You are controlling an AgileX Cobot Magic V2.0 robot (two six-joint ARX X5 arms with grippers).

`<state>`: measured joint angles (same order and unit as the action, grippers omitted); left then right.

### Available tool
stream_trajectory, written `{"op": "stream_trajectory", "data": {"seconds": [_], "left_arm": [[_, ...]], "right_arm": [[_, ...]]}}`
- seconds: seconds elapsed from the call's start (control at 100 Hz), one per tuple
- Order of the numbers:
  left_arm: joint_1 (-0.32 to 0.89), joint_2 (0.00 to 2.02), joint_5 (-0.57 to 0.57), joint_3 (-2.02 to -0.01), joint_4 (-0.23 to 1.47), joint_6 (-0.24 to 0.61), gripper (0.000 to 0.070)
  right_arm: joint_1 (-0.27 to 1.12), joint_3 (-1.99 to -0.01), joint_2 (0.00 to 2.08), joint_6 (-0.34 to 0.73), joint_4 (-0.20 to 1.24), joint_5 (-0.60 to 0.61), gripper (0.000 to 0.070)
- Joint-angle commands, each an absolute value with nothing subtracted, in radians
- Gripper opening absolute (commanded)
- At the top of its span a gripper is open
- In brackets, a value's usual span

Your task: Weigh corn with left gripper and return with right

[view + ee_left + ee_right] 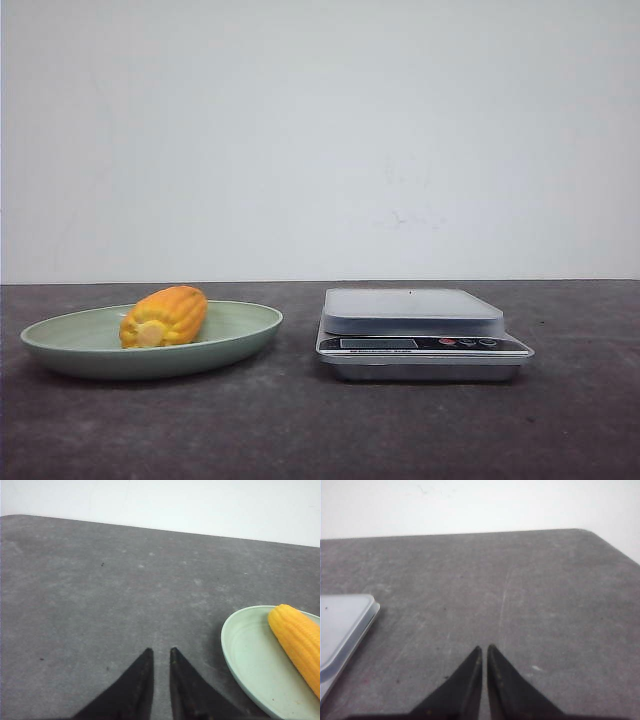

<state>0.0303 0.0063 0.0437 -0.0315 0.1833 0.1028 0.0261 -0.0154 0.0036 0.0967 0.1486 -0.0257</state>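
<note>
Corn (164, 317): lying in a green plate (240, 335) on the table (300, 430), left of the scale (420, 332).
Left gripper (160, 656): jaws almost closed, empty, beside plate.
Right gripper (484, 651): jaws nearly touching, empty.

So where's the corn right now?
In the front view the corn lies in the green plate on the left of the table, with the scale to its right; neither gripper touches it.

One corn (164, 317), one plate (60, 345), one scale (420, 335) — two grippers: left (160, 655), right (484, 651)
</note>
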Motion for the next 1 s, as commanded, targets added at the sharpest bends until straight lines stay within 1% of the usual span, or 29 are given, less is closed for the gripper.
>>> {"op": "stream_trajectory", "data": {"seconds": [0.0, 0.3, 0.99], "left_arm": [[0.029, 0.005, 0.041, -0.018, 0.188, 0.094, 0.0017], [0.029, 0.005, 0.041, -0.018, 0.187, 0.094, 0.0017], [0.029, 0.005, 0.041, -0.018, 0.187, 0.094, 0.0017]], "right_arm": [[0.026, -0.012, 0.004, 0.093, 0.134, -0.026, 0.0012], [0.026, -0.012, 0.004, 0.093, 0.098, -0.026, 0.0012], [0.026, -0.012, 0.004, 0.093, 0.098, -0.026, 0.0012]]}}
